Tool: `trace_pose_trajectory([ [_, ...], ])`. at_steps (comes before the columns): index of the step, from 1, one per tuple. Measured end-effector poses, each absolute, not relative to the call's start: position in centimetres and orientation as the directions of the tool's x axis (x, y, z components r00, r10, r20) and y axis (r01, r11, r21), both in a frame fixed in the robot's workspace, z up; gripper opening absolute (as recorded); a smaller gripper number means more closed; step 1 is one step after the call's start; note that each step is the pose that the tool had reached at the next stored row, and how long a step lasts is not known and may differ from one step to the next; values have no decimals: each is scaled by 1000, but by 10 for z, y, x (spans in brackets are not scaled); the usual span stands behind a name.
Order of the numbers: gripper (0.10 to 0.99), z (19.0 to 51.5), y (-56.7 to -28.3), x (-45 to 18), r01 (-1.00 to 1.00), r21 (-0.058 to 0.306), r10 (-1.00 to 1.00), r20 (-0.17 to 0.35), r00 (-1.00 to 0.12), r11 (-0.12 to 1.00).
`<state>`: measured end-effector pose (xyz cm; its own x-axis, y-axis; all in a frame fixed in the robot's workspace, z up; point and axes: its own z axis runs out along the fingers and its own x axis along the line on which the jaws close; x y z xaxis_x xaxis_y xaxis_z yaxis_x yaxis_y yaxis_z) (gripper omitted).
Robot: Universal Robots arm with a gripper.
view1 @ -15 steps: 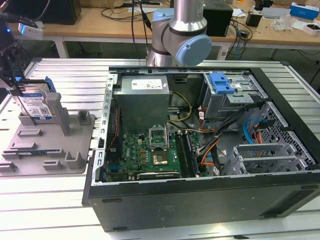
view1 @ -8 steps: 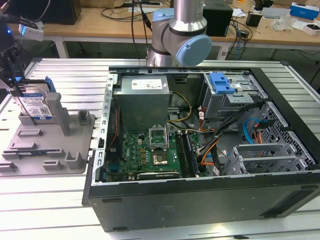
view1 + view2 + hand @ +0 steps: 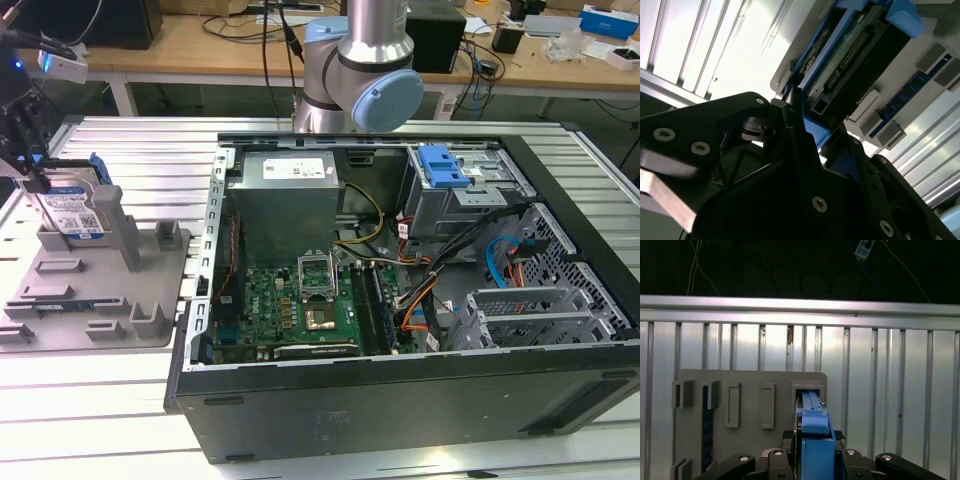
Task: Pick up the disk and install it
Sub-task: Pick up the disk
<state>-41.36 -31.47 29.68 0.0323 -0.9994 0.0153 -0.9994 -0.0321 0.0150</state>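
Disk (image 3: 76, 212) stands upright on its edge in a slot of the grey tray (image 3: 95, 295). Its white-and-blue label faces the exterior camera and its blue carrier (image 3: 97, 172) shows along the top. The gripper (image 3: 38, 180) is closing on the disk's upper edge, at about ten o'clock in the exterior view.

The tray lies flat on a ribbed aluminium table (image 3: 130, 150), at about nine o'clock from the open computer case (image 3: 400, 400). Inside the case are a green motherboard (image 3: 290, 300), a grey power supply (image 3: 285, 195) and a bright blue latch (image 3: 443, 165). The robot arm (image 3: 355, 60) rises at twelve o'clock. Behind it is a wooden workbench (image 3: 200, 45) strewn with cables.

The first wrist view looks straight down the carrier's thin edge, with a black finger (image 3: 788, 436) close on either side and the tray's posts beyond. The second wrist view shows the disk's connector end (image 3: 850, 55), a face the exterior view does not give, with the gripper's black linkage (image 3: 790, 190) in front of it.
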Motion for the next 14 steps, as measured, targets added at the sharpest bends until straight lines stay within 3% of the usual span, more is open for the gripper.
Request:
trace_pose_trajectory([
  [14,369,296,-315,-414,-999,15,-999,15,30,-30],
])
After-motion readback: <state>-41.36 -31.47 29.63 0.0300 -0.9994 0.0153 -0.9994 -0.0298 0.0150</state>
